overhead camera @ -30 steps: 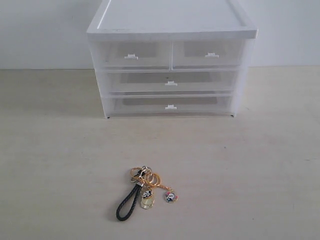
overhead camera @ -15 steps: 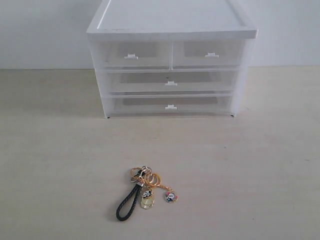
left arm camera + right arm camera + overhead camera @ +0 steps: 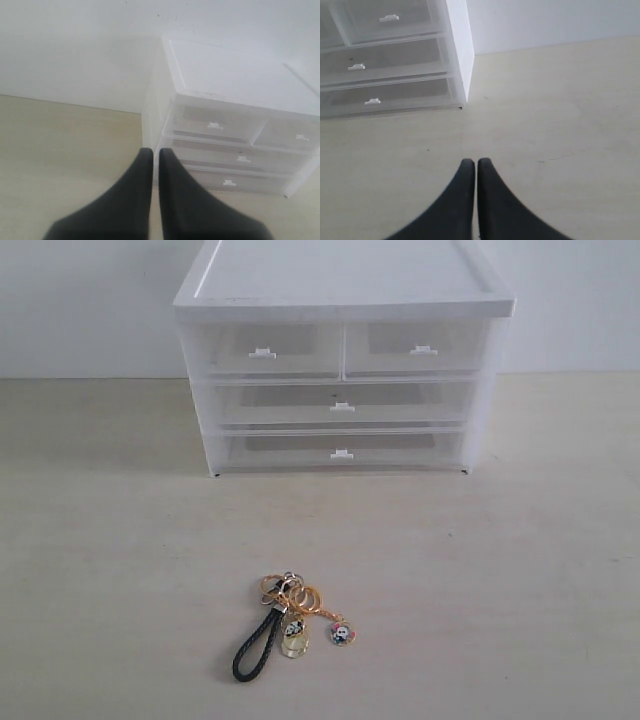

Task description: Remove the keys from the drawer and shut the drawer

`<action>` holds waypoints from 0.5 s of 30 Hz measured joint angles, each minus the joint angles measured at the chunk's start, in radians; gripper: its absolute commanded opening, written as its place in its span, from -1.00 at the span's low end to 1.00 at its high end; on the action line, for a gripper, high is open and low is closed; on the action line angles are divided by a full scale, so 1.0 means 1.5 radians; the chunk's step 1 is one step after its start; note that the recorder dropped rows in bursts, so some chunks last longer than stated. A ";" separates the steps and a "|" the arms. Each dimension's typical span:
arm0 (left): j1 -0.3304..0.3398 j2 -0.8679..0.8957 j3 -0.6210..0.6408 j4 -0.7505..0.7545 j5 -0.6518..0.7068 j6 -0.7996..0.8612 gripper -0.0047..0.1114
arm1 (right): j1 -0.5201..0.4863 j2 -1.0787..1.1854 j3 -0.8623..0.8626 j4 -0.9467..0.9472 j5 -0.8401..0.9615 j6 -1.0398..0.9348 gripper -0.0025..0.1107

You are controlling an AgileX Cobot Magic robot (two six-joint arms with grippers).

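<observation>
Finds keys out on counter near its front edge, just left of middle, strap slanting toward that edge, drawer shut at unit's top left; records left jaws and right jaws clenched on nothing, keys in neither wrist view, left arm judged nearer.

Exterior faces drawer unit head-on (wrist views share it obliquely).

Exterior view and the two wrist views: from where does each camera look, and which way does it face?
Exterior view: in front, raised, facing the drawer unit fronts, keys on the table; no robot part shows.
Left wrist view: behind the left end effector, shut, facing the unit from its left-front.
Right wrist view: behind the right end effector, shut, facing table and the unit's right corner.
Shared: all three show the unit.
</observation>
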 measured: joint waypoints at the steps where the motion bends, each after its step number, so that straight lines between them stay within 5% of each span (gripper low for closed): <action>1: 0.000 0.000 0.000 0.000 0.000 0.000 -0.85 | -0.003 0.000 0.000 0.000 0.000 0.000 -0.96; 15: 0.000 0.000 0.000 0.000 0.000 0.000 -0.85 | -0.006 0.000 0.000 0.000 0.000 0.000 -0.96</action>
